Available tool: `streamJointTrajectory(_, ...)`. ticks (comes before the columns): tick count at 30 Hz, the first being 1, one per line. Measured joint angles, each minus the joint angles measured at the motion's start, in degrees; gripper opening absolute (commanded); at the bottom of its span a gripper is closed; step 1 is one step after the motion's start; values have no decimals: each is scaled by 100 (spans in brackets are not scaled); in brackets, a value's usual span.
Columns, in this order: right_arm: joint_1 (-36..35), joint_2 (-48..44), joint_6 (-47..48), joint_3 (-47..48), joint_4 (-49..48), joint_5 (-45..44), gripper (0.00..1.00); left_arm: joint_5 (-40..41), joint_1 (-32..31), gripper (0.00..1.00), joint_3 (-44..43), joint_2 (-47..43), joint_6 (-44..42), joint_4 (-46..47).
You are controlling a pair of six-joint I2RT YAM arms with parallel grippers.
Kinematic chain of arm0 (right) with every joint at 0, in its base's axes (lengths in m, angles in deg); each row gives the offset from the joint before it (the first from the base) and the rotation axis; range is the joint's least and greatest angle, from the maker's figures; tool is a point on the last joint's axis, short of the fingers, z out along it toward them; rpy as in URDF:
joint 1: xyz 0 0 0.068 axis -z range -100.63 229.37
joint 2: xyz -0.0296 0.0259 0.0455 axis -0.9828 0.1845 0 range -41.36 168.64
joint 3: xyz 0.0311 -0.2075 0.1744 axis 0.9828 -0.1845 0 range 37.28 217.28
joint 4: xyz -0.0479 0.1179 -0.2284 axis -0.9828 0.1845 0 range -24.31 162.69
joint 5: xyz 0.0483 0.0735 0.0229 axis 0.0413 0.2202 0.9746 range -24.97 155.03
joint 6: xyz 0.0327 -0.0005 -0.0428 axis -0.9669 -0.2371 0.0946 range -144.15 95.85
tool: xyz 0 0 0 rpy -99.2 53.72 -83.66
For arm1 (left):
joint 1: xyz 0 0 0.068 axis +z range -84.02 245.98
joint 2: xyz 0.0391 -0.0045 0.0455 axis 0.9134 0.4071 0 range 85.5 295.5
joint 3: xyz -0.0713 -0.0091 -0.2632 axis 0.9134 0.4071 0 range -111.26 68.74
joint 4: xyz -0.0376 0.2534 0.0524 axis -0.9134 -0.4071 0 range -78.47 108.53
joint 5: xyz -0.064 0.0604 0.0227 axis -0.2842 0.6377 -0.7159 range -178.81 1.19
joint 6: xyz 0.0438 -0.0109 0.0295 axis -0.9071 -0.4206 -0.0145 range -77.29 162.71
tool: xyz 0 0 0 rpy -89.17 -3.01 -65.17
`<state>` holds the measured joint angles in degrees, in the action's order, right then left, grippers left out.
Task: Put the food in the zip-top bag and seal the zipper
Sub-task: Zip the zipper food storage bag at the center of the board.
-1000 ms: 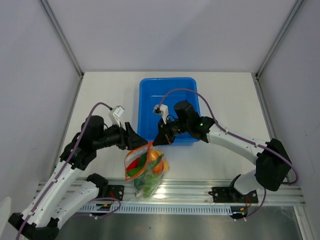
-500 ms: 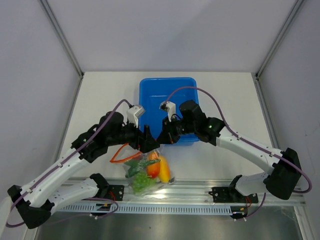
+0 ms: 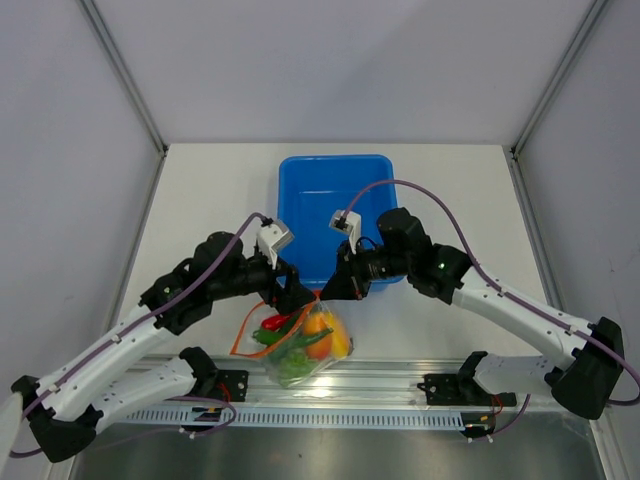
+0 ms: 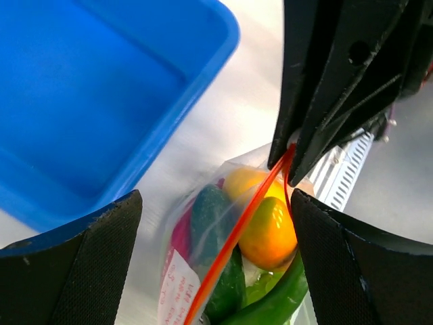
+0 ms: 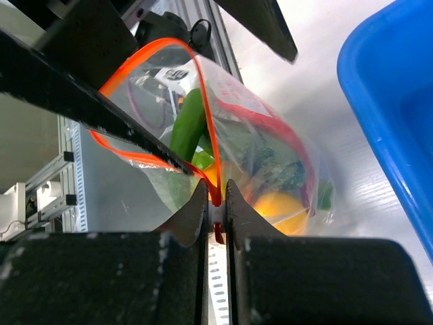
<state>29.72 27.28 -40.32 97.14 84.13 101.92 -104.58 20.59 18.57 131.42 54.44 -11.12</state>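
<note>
Your left jaws slid in toward the right ones and now sit spread either side of the zipper [image 4: 238,225]. Right jaws pinch its end taut, anchoring the stuffed zip-top bag [image 3: 300,350] just below for sealing.

The right hand [image 5: 216,203] pinches the zipper [image 5: 203,145] of the zip-top bag [image 5: 270,162].

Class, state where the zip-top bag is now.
In the top view the zip-top bag sits centre, just on the near side of the blue bin, pinched at one corner by the right gripper.
</note>
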Motion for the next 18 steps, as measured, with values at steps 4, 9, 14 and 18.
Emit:
streamJointTrajectory(4,2,-31,52,0,17,92,0,-566,-11,91,-4,203,-153,81)
streamJointTrajectory(9,15,-39,13,0,9,107,0,-881,-205,91,33,199,-120,210)
streamJointTrajectory(14,28,-39,-212,0,-22,109,0,-835,-564,90,90,192,-24,262)
streamJointTrajectory(18,28,-39,-365,0,-46,111,0,-678,-682,85,142,310,59,258)
